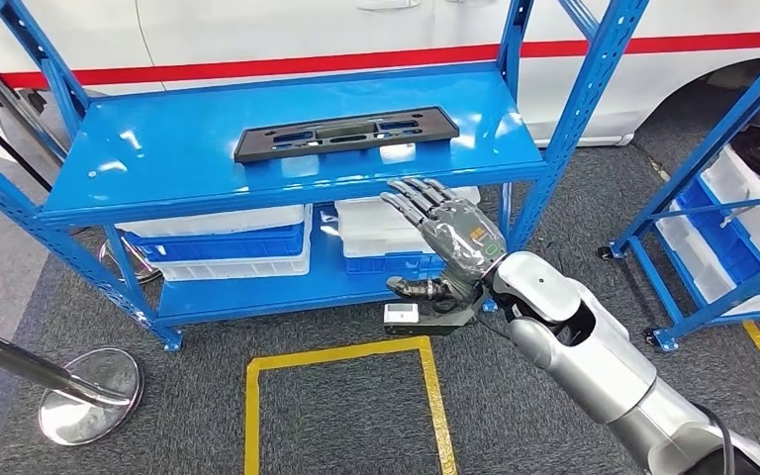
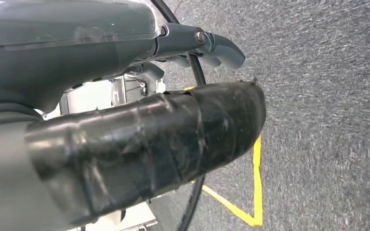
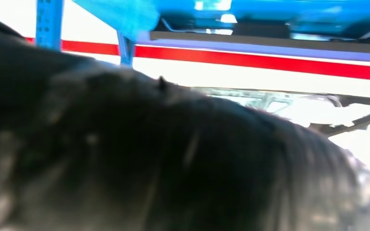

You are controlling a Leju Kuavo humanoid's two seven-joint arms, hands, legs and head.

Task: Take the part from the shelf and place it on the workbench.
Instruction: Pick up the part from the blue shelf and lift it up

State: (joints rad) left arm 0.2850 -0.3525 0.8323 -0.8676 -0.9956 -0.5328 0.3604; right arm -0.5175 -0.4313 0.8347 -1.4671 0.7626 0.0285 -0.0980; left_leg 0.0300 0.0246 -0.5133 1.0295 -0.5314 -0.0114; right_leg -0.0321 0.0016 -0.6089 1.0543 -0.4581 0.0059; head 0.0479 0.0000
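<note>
A long black plastic part [image 1: 346, 134] lies flat on the blue shelf's [image 1: 158, 158] top deck, around its middle — the right hand [image 1: 445, 237] hovers just off the front edge, fingers spread, empty. Left hand [image 2: 125, 139] — grip unclear.

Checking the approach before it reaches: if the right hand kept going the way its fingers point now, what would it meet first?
Probably the front edge of the blue shelf: the right hand is open, its fingers just below that lip. The black part lies farther back on top. Depth is unclear, so it may pass under the edge instead.
</note>
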